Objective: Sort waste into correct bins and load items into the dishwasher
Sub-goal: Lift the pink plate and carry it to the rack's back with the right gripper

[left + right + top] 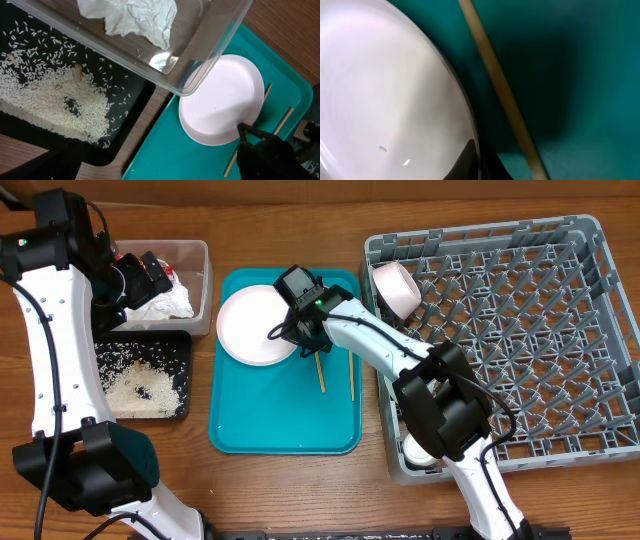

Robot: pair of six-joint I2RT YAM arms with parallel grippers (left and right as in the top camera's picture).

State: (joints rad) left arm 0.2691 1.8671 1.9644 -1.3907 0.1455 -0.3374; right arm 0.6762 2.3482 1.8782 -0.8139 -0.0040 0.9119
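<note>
A pale pink plate (pixel 250 325) lies on the teal tray (pixel 285 425). My right gripper (pixel 297 330) is shut on the plate's right rim; in the right wrist view the rim (pixel 465 115) sits between my fingertips (pixel 480 162). Two wooden chopsticks (pixel 321 372) (pixel 351 375) lie on the tray beside it. My left gripper (pixel 152 275) hovers open and empty over the clear tub (pixel 203 252), which holds the crumpled napkin (pixel 172 302) (pixel 135 17). The black tray (pixel 185 345) holds rice scraps (pixel 45 95). A small red bit shows by the tub's napkin.
The grey dish rack (pixel 600 300) stands at the right, with a pale bowl (pixel 397 288) on edge in its far-left corner area and a white cup (pixel 418 450) at its lower left. My right arm stretches from the rack over the tray.
</note>
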